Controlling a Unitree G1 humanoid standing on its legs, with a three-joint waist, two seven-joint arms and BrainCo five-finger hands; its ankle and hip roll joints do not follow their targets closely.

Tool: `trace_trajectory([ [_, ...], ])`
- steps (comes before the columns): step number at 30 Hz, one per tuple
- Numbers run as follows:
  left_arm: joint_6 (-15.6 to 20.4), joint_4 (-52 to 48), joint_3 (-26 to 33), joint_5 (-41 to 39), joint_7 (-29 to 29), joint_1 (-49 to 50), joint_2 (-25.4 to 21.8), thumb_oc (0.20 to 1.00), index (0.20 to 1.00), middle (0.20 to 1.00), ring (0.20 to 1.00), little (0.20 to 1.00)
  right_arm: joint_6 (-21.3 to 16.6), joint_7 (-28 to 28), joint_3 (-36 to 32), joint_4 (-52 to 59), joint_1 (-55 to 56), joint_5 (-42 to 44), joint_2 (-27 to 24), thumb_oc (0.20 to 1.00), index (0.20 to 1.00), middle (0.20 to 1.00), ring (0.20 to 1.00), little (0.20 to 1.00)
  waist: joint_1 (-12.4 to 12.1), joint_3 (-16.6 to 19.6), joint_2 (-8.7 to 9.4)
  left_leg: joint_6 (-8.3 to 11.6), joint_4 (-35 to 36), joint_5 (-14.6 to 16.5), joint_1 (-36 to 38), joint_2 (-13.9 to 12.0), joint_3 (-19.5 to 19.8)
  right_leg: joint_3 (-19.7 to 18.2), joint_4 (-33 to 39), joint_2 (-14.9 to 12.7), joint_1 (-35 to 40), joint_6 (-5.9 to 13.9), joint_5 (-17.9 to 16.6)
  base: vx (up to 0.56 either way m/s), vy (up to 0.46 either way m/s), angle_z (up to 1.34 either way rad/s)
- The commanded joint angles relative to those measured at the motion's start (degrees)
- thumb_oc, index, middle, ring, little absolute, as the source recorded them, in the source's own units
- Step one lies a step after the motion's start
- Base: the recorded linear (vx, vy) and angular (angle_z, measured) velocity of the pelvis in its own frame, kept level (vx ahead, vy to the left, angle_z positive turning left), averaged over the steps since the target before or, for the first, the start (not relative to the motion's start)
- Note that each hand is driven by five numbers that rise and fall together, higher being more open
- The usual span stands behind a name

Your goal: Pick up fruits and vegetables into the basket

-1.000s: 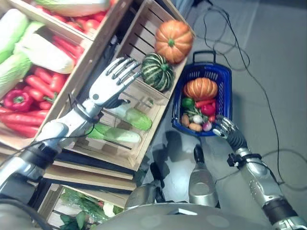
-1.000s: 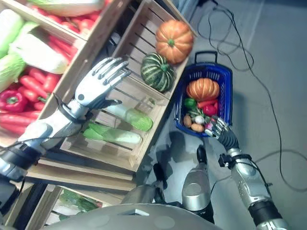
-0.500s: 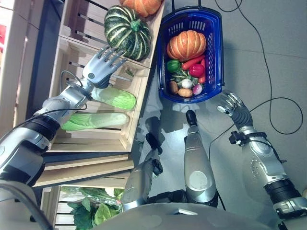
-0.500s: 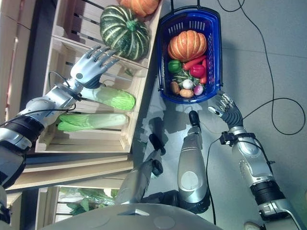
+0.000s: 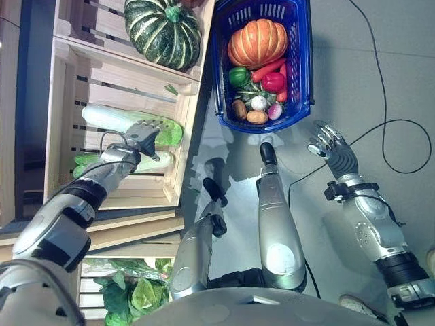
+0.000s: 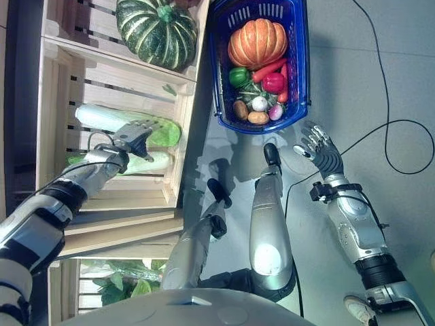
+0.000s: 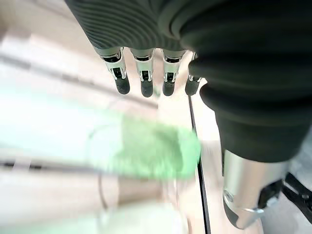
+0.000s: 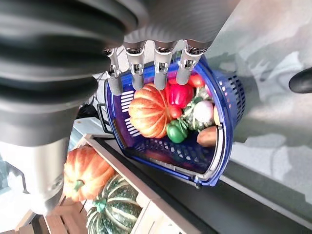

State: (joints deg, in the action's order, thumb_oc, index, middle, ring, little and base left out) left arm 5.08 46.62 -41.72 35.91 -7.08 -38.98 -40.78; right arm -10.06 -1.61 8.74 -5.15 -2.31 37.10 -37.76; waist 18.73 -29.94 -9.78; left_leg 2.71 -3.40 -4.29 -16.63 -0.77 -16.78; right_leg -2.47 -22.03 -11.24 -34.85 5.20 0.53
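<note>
Directly beneath the left hand [image 5: 141, 132], fingers straight, lies a green cabbage [image 5: 122, 121] in the wooden crate [image 5: 68, 81].

I see a grey, smooth floor [image 5: 380, 75] that takes up the whole right side, with patches of light and soft shadows on it. On the left stands pale wooden shelving built of slatted crates [image 5: 109, 75], one compartment above another, and a lower shelf board [image 5: 129, 231] of the same wood sits below them. A dark gap [image 5: 30, 102] runs along the far left edge of the crates.
</note>
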Motion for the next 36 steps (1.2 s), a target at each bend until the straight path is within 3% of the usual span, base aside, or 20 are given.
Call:
trace_trajectory([
  [1, -2.0, 3.5, 5.5, 2.1, -4.4, 1.9, -2.5, 1.000, 1.000, 1.000, 1.000, 1.000, -1.2, -1.0, -3.2, 4.4, 2.1, 0.9, -0.2, 1.000, 1.000, 1.000, 1.000, 1.000, 1.4, 0.1, 0.14, 1.97, -13.8, 7.1, -6.6, -2.4, -0.1, -0.2, -2.1, 0.0, -0.4, 1.72, 4.6, 0.03, 0.064, 0.00],
  [3, -3.5, 3.8, 5.6, 5.0, -6.5, 1.9, -2.5, 1.000, 1.000, 1.000, 1.000, 1.000, -1.3, -0.9, -3.1, 4.3, 2.0, 0.9, -0.3, 1.000, 1.000, 1.000, 1.000, 1.000, 1.4, 0.1, 0.12, 2.03, -14.0, 7.0, -7.0, -2.4, -0.3, -0.3, -2.1, -0.2, -0.7, 1.70, 4.5, 0.01, 0.017, 0.00],
  [5, -6.7, 5.7, 5.0, 10.3, -13.1, 1.2, -3.6, 1.000, 1.000, 1.000, 1.000, 1.000, -2.0, -1.0, -3.1, 4.0, 1.9, 1.2, -0.7, 1.000, 1.000, 1.000, 1.000, 1.000, 1.5, 0.1, 0.18, 2.05, -14.6, 7.0, -8.2, -2.4, -0.6, -0.5, -2.4, -0.2, -1.8, 1.63, 4.3, 0.00, 0.000, 0.00],
  [9, -11.0, 7.2, 3.6, 18.1, -20.0, -2.1, -6.3, 1.000, 1.000, 1.000, 1.000, 1.000, -4.3, -0.9, -2.3, 3.6, 1.9, 1.8, -0.9, 1.000, 1.000, 1.000, 1.000, 1.000, 1.4, 0.1, 0.71, 2.00, -15.8, 7.2, -10.6, -2.5, -0.8, -0.8, -2.8, -0.1, -3.8, 1.53, 4.0, 0.00, 0.000, 0.00],
  [14, -15.9, 9.2, 1.8, 22.6, -23.6, -5.2, -7.5, 1.000, 1.000, 1.000, 1.000, 1.000, -6.6, -0.2, -1.0, 3.5, 2.0, 1.1, -1.0, 1.000, 1.000, 1.000, 1.000, 1.000, 1.6, 0.1, 1.07, 1.86, -17.1, 7.5, -13.0, -2.4, -0.9, -1.3, -3.5, 0.3, -6.0, 1.41, 3.7, 0.01, 0.001, -0.02],
  [18, -16.7, 9.5, 0.6, 24.8, -25.9, -6.4, -7.8, 1.000, 1.000, 1.000, 1.000, 1.000, -7.4, -0.1, -0.5, 3.4, 2.6, 1.3, -1.0, 1.000, 1.000, 1.000, 1.000, 1.000, 1.7, 0.1, 1.21, 2.25, -18.4, 9.4, -13.0, -2.3, -0.2, -1.7, -4.6, 0.2, -5.9, 1.87, 5.4, 0.07, 0.011, -0.07],
  [21, -16.6, 9.1, 0.0, 26.1, -25.9, -7.2, -7.8, 1.000, 1.000, 1.000, 1.000, 1.000, -7.4, -0.1, -0.2, 3.4, 2.6, 1.4, -1.0, 1.000, 1.000, 1.000, 1.000, 1.000, 1.7, 0.1, 1.10, 2.27, -18.6, 9.6, -13.3, -2.2, -0.1, -1.6, -4.5, 0.0, -6.1, 2.05, 5.3, -0.01, 0.000, 0.02],
  [22, -16.7, 9.1, 0.2, 26.1, -25.8, -7.6, -8.0, 1.000, 1.000, 1.000, 1.000, 1.000, -7.5, -0.1, -0.3, 3.5, 2.1, 1.4, -1.0, 1.000, 1.000, 1.000, 1.000, 1.000, 1.7, 0.1, 1.04, 1.76, -18.0, 7.8, -14.4, -2.2, -0.9, -1.6, -3.7, 0.1, -7.3, 1.68, 3.3, 0.00, 0.000, 0.00],
  [23, -17.1, 9.2, -0.2, 26.4, -25.8, -7.5, -7.7, 1.000, 1.000, 1.000, 1.000, 1.000, -7.6, -0.2, -0.1, 3.4, 2.5, 1.5, -1.1, 1.000, 1.000, 1.000, 1.000, 1.000, 1.8, 0.1, 1.04, 2.29, -18.8, 9.6, -13.7, -2.2, -0.1, -1.8, -4.5, 0.0, -6.5, 2.12, 5.2, 0.00, 0.000, 0.00],
  [32, -15.6, 12.2, -3.0, 21.5, -19.8, -9.5, -7.1, 1.000, 1.000, 1.000, 1.000, 1.000, -7.4, -0.4, 0.8, 3.4, 1.6, 2.6, -1.0, 1.000, 1.000, 1.000, 1.000, 1.000, 2.1, 0.1, 1.11, 2.23, -20.1, 10.0, -15.7, -2.5, -0.7, -2.5, -4.6, 0.0, -8.2, 2.31, 4.8, 0.01, 0.005, -0.01],
  [36, -17.2, 13.4, -3.1, 21.8, -18.6, -8.9, -6.3, 1.000, 1.000, 1.000, 1.000, 1.000, -7.6, -0.2, 1.0, 3.3, 1.3, 2.6, -0.7, 1.000, 1.000, 1.000, 1.000, 1.000, 2.1, 0.1, 1.24, 2.27, -20.7, 10.1, -16.8, -2.7, -0.8, -2.7, -4.6, 0.0, -9.1, 2.41, 4.5, 0.00, 0.001, -0.01],
])
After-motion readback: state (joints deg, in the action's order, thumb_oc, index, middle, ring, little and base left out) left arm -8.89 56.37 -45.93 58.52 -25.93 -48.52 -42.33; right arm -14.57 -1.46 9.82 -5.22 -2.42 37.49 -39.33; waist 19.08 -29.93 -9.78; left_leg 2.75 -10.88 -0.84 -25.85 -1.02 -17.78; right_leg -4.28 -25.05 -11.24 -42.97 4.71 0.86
